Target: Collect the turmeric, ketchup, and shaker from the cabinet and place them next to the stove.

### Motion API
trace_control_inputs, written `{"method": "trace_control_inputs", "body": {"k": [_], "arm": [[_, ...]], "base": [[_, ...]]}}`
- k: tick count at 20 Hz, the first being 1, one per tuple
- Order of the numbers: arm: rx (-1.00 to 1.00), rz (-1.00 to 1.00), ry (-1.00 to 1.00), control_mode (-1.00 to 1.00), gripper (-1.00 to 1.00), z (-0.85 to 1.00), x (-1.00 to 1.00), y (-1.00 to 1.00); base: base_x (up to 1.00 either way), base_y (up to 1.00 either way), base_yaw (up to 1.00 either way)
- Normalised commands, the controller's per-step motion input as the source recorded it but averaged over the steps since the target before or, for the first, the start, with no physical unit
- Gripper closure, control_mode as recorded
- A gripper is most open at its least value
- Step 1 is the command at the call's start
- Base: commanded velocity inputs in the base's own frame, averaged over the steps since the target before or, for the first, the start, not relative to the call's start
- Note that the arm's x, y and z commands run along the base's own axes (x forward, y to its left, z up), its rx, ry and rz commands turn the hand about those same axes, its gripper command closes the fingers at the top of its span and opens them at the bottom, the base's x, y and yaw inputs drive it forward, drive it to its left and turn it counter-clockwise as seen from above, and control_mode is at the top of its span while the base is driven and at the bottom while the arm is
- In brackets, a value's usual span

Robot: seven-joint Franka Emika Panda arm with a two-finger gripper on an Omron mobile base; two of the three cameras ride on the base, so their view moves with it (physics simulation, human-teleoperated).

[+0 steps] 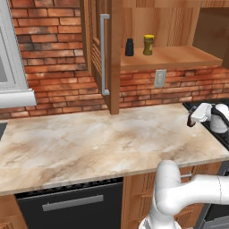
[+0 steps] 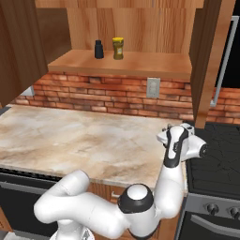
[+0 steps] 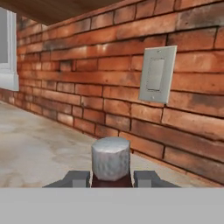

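Both base cameras look forward and down from behind the arm, left and right, sharing the worktop, brick wall and cabinet. The hand camera sits low, close, facing the wall's switch plate.

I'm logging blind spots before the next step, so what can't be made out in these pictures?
Ketchup bottle: hand view, body cut off by bottom edge; right base view, mostly hidden behind the arm.
Stove: right base view, cut off by right edge.
Shaker and turmeric jar: any labels too small, both base views.
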Motion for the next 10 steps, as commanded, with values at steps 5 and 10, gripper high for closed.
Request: {"method": "trace_control_inputs", "body": {"k": [5,10], "arm": [[0.00,0.00,0.08,-1.00,1.00,-0.29,0.19,-0.11],[0.00,0.00,0.07,-1.00,1.00,-0.30,0.17,-0.07]], "base": [[0.00,0.00,0.00],[0.00,0.00,0.00]]}}
